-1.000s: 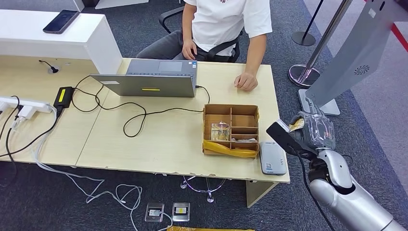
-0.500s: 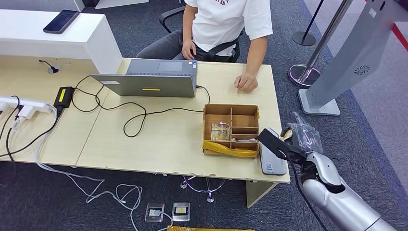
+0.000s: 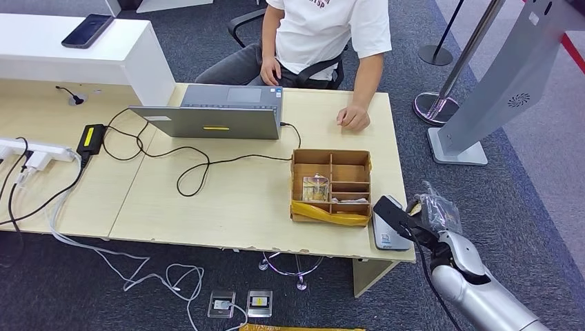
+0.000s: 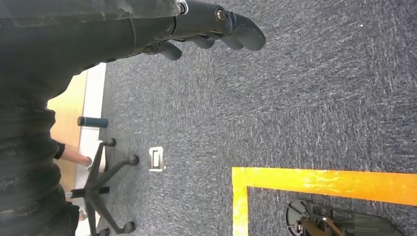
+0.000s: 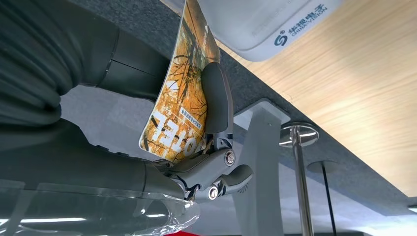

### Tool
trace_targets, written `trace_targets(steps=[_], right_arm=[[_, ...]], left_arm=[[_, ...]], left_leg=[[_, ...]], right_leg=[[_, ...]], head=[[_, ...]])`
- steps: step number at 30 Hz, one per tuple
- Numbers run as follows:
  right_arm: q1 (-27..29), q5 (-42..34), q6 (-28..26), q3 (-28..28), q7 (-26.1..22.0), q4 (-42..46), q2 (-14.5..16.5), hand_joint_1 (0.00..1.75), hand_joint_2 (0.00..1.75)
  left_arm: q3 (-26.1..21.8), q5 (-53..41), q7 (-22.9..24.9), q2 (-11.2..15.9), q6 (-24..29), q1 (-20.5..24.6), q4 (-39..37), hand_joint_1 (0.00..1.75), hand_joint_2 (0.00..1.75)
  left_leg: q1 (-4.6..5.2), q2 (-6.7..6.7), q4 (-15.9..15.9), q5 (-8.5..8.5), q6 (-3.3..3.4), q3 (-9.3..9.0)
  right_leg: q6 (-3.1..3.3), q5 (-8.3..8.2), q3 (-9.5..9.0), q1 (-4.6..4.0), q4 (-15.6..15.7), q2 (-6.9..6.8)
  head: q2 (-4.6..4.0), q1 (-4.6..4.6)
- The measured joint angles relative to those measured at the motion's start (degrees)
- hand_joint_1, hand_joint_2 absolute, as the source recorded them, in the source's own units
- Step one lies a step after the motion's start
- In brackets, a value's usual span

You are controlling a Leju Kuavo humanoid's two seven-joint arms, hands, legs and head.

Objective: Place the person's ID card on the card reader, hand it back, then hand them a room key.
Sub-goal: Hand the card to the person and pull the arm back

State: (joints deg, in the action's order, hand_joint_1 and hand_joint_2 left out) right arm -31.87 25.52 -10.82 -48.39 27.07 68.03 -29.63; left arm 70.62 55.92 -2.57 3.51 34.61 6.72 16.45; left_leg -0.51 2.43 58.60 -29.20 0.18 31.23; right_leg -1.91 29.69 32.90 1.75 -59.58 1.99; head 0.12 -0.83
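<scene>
Right hand (image 5: 196, 147): grips orange printed card (image 5: 182, 98), beside white rectangular card reader (image 3: 388, 227) at tabletop (image 3: 227, 200) edge.
Left hand (image 4: 216, 24): hangs empty, fingers apart, above grey carpet floor (image 4: 295, 98).

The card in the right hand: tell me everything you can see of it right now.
The card is thin and flat, printed with an orange-and-yellow leafy pattern and white lettering that reads HOTEL, with smaller white text beside it. It looks like glossy plastic. The right hand holds it, a finger pressed on the printed face and the darker thumb behind. The card's far end reaches close to the white card reader at the table's near right corner; whether they touch, I cannot tell. In the head view it is barely a yellow sliver.
</scene>
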Motion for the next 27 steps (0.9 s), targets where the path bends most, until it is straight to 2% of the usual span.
trace_targets(steps=[27], right_arm=[[-0.24,-1.32,-1.13,0.0,-2.21,-4.76,3.13,1.75,1.75]], left_arm=[[0.0,0.51,0.1,0.01,0.01,0.01,0.18,0.0,1.75]], left_leg=[[-0.01,-0.08,0.0,0.03,-0.03,-0.08]], right_leg=[[0.06,-0.05,-0.06,-0.02,0.0,0.02]], head=[[-0.01,-0.01]])
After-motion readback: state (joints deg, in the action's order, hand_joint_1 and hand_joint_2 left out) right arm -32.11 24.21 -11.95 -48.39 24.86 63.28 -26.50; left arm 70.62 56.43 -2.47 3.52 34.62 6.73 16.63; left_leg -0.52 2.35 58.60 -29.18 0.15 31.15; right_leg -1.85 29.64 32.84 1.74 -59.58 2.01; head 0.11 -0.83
